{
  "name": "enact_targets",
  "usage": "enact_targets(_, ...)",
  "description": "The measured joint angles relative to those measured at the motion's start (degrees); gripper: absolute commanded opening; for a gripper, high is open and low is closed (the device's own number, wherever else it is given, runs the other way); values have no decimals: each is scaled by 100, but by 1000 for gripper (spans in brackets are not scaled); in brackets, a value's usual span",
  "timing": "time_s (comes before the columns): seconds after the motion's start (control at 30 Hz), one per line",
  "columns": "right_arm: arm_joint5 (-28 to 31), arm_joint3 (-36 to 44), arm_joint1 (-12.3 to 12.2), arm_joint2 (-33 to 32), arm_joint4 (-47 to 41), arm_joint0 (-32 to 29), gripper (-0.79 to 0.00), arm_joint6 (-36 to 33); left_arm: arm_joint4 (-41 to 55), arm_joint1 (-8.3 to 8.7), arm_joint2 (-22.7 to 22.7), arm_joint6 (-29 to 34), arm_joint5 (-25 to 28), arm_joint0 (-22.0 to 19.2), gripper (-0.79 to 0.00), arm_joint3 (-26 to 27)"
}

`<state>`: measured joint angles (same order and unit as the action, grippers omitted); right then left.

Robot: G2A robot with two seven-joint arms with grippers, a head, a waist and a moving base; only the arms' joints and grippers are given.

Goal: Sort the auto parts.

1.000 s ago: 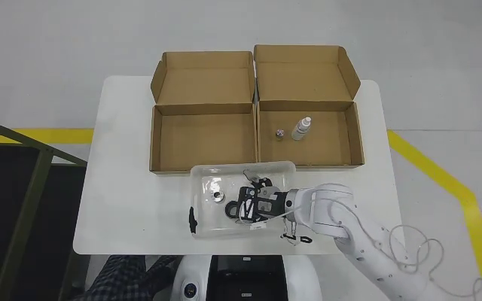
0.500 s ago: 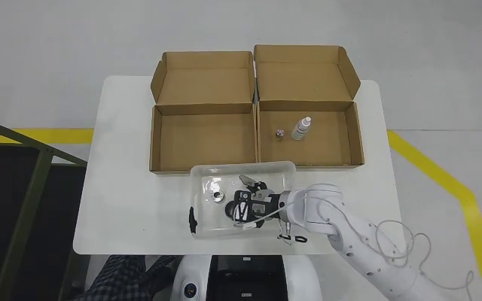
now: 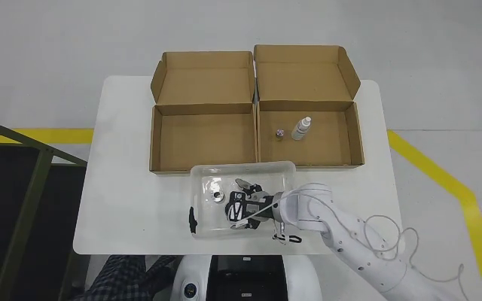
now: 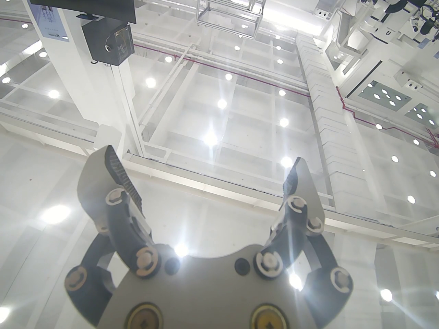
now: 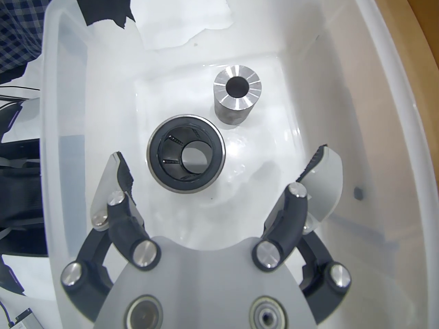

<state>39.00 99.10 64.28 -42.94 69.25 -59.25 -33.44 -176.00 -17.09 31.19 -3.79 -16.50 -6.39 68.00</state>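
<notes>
Two parts in your clear tub (image 3: pixel 241 165): black-lined sleeve (image 5: pixel 186 154), steel bush (image 5: pixel 236 99) upright near it, apart. Your right tool (image 5: pixel 219 152): inside tub, wide open, empty, sleeve just ahead of fingers. Your left tool (image 4: pixel 203 155): wide open, empty, facing ceiling. Right cardboard box (image 3: pixel 331 147) on worktop (image 3: pixel 128 150): bottle (image 3: pixel 302 128), small metal part (image 3: pixel 279 134).

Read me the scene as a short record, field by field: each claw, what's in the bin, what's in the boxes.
Right claw: open, lowered inside the clear bin, black-ringed sleeve just ahead of it, untouched
Left claw: open, holding nothing, pointing at the ceiling
Bin contents: the sleeve and a metal cylinder, both on end, standing apart
Left box: open, lid folded back
Right box: open, holds a small bottle and a small metal piece
</notes>
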Motion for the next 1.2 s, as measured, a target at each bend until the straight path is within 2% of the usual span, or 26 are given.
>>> enact_targets(0.33,45,-169,88,175,-47,133,-400,-9,0,0,0,0,0,0,0,0)
enact_targets(0.47,40,-203,115,216,-63,165,-465,-17,0,0,0,0,0,0,0,0)
enact_targets(0.73,177,-225,130,144,-309,223,-782,-27,0,0,0,0,0,0,0,0)
enact_targets(1.2,499,167,-33,-418,-637,-24,-785,-31,0,0,0,0,0,0,0,0)
